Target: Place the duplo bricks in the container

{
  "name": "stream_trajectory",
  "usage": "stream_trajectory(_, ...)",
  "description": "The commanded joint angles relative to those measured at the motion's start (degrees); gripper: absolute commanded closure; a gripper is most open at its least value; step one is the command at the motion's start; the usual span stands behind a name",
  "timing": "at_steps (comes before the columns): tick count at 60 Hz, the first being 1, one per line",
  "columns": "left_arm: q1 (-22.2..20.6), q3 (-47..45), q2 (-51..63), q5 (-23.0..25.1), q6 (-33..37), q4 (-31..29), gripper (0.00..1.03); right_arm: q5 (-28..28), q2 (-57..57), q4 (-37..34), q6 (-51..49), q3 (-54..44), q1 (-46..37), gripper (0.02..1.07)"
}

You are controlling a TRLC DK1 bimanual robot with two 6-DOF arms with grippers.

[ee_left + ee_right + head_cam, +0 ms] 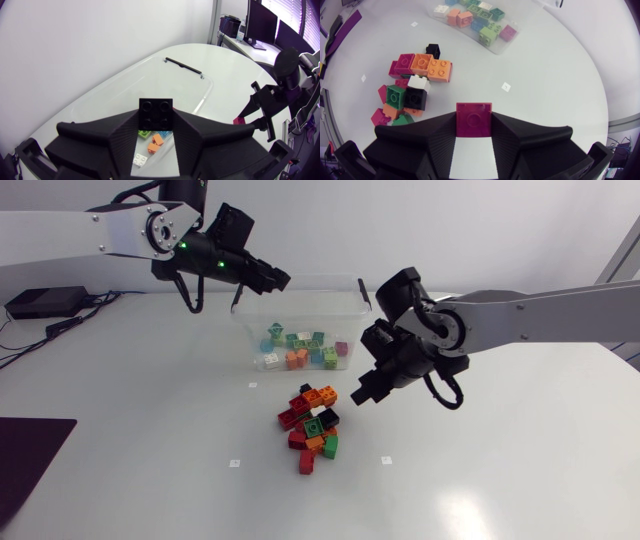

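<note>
Head view: a white table [500, 460] held one clear container [300, 310], near the middle of the far edge. It had no lid on, and two black clips [182, 65] sat on its rim. Around ten duplo bricks [300, 350] lay on its floor, white, orange, green, blue and pink. They were too crowded to count for sure.

One pile of bricks [312, 425] lay in the middle of the table, on the near side of the container. It had about a dozen bricks, red, orange, green, black and white, heaped on each other. The container's front wall stood between the pile and the bricks inside.

A dark mat [30, 465] lay at the near left corner. A black box [45, 302] with cables sat by the far left edge. Four small white marks [234, 463] were stuck on the table around the pile.

There were two arms. The left arm [80, 235] came in high from the left edge and bent down. Its left gripper [272, 279] hung above the left end of the container. Its two fingers squeezed one black brick [156, 114], studs up.

The right arm [540, 315] came in from the right edge and bent down at the wrist. Its right gripper [362, 392] hung just beside the pile, near the container's right front corner. Its fingers pinched one pink brick [474, 119] from both sides, above the bare table.
</note>
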Motion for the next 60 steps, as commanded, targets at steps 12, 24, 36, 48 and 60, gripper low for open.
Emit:
stream_trajectory(12,-0.38,8.05,7.97,-4.65,-1.29,0.38,0.43,-0.20,-5.74,-3.27,-2.20,3.69,-0.70,0.78)
stream_trajectory(24,-0.64,7.43,6.56,-5.88,-0.76,0.38,0.11,-1.17,-6.36,-4.06,-2.72,8.96,-1.23,0.78)
stream_trajectory(36,-0.99,0.05,-2.23,-5.97,0.21,0.82,0.08,-2.57,-3.19,-2.74,-2.64,15.29,-1.40,0.78)
stream_trajectory(48,-1.08,-10.50,-13.30,-5.97,3.63,1.34,0.08,-3.28,2.52,-0.54,-2.72,22.14,-1.14,0.78)
stream_trajectory(60,-1.96,-20.08,-21.56,-5.53,8.91,-0.41,0.08,-3.37,8.50,0.60,-2.72,29.09,-0.44,0.78)
